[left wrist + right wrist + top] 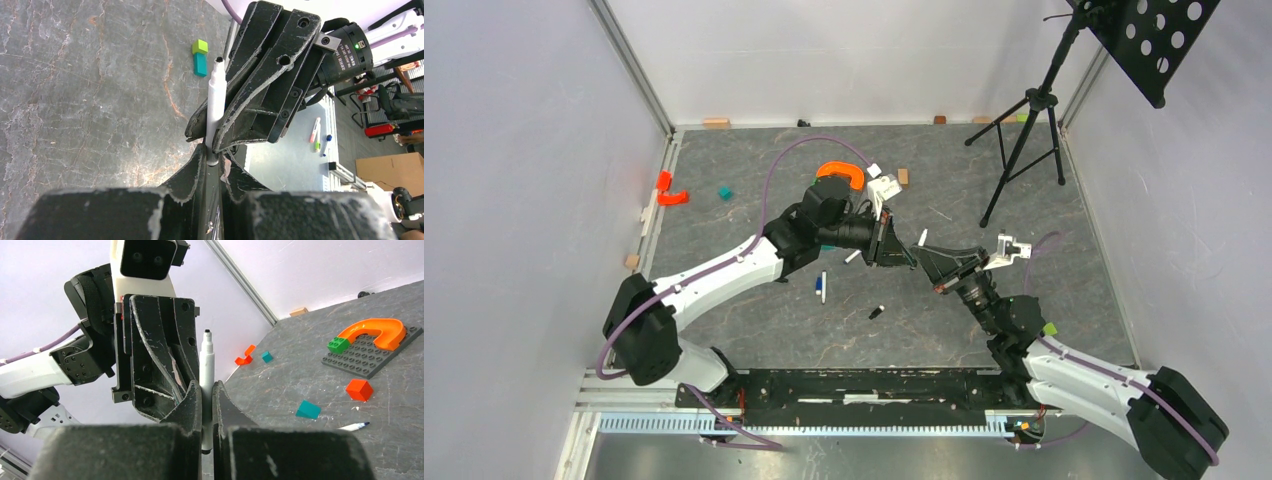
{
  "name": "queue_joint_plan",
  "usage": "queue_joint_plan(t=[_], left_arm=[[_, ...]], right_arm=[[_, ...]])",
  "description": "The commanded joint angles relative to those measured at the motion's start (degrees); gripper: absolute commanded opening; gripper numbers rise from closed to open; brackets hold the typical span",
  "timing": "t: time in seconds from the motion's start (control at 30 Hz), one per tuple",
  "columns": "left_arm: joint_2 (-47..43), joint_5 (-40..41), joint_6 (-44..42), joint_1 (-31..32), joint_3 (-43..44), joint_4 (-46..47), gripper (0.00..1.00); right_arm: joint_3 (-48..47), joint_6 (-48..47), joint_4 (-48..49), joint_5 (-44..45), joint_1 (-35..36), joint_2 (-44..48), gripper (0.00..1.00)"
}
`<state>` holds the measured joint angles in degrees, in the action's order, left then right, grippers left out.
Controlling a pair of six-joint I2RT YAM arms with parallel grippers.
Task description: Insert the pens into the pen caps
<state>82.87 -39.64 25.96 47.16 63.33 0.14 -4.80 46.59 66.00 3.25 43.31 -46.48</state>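
Above table [1064, 270] centre, uncapped white pen [215, 100] stands tip-up, right gripper [205, 396] clamped on its barrel, left gripper [212, 161] pinching its lower end: regrasp in hand; next, probably, one releases, other carries pen to black cap [876, 312].

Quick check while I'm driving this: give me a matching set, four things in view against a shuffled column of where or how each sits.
1. white pen
2. black cap
3. orange arch
4. tripod stand

A. on the dark baseplate
B. standing at the far right
C. gripped by the right end effector
D. lying loose on the table

Pairs: 1-C, 2-D, 3-A, 4-B.
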Motion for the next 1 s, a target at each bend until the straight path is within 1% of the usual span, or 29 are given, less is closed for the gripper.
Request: queue_joint_plan(t=[0.0,0.03,0.07,0.1,0.13,0.17,0.27,0.33,0.4,0.47,0.57,0.6,0.67,0.73,0.77,0.8,0.87,0.97], left_arm=[[-1.56,-0.09,2.04,-0.25,-0.05,4.43,0.05],[-1.64,0.03,2.04,-0.28,-0.05,4.28,0.12],[-1.7,0.23,1.88,-0.29,-0.05,4.06,0.2],[-1.82,0.69,1.61,-0.33,-0.12,3.71,0.33],[-2.12,1.46,1.28,-0.3,-0.29,3.36,0.48],[-2.57,2.35,0.9,-0.26,-0.52,2.91,0.6],[-3.26,3.59,-0.46,-0.24,-0.75,1.06,0.83],[-3.25,4.55,-2.08,-0.22,-0.28,-1.82,0.92],[-3.45,6.54,-4.26,-0.14,-0.16,-4.07,0.97],[-3.77,10.0,-6.92,0.02,0.18,-6.72,0.99],[-3.58,18.58,-13.88,1.37,1.91,-13.63,1.0],[-3.57,22.32,-16.62,2.17,1.99,-14.92,1.0],[-4.36,32.03,-20.9,3.56,-0.27,-13.62,1.0],[-3.94,45.95,-20.74,3.57,-3.17,-11.76,1.0],[-2.3,48.42,-21.99,3.47,-2.79,-13.19,1.0],[-0.04,48.67,-23.55,3.51,-1.46,-15.46,1.0],[4.4,50.19,-21.26,3.39,2.84,-21.2,1.0],[10.75,51.36,-17.03,3.29,8.48,-26.54,1.0]], right_arm=[[0.1,-2.06,-0.16,-2.65,1.12,0.95,0.0],[0.01,-2.36,-0.59,-2.56,1.16,1.28,0.0],[-0.13,-2.57,-1.42,-2.41,1.16,1.67,0.0],[-0.55,-3.18,-2.65,-2.16,1.15,2.14,0.0],[-1.15,-4.02,-4.79,-1.72,1.16,3.03,0.0],[-1.73,-4.91,-7.21,-1.06,1.16,3.96,0.0],[-3.7,-7.49,-16.96,2.94,1.16,8.21,0.0],[-5.7,-9.83,-25.04,6.81,1.13,11.36,0.0],[-7.76,-11.65,-33.18,10.83,1.15,14.18,0.0],[-9.99,-13.42,-41.51,15.07,1.11,16.76,0.0],[-12.92,-15.39,-52.54,20.75,1.07,20.18,0.0],[-13.61,-16.03,-55.49,22.06,1.08,21.47,0.0],[-14.61,-17.14,-59.77,23.38,1.1,24.07,0.0],[-15.23,-17.73,-62.85,24.34,1.12,26.72,0.0],[-15.33,-17.97,-64.01,24.46,1.1,27.96,0.0],[-15.46,-18.14,-64.87,24.53,1.16,29.24,0.0],[-15.73,-18.43,-65.82,23.59,1.09,30.85,0.0],[-17.64,-18.67,-71.06,22.2,1.1,31.67,0.0]])
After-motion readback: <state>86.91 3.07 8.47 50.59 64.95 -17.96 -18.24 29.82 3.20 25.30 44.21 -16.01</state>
